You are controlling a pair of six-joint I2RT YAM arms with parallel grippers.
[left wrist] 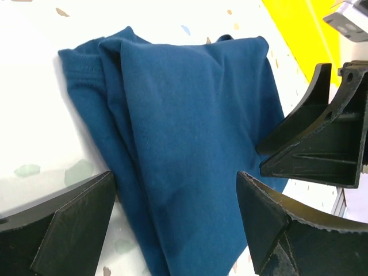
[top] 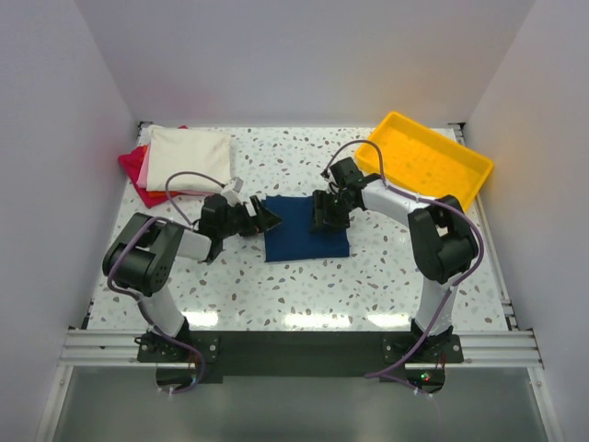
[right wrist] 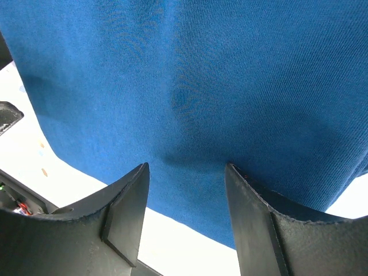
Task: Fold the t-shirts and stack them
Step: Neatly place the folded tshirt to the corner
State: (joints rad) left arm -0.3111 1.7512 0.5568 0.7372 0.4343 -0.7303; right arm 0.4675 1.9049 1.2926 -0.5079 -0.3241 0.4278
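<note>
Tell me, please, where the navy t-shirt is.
The navy t-shirt lies at mid-table in the top view, left gripper at its left edge, right gripper over its right half.

The left tool (top: 266,219) reaches inward, low, jaws spread wide; the right tool (top: 328,219) tilts down opposite it, jaws partly apart.
</note>
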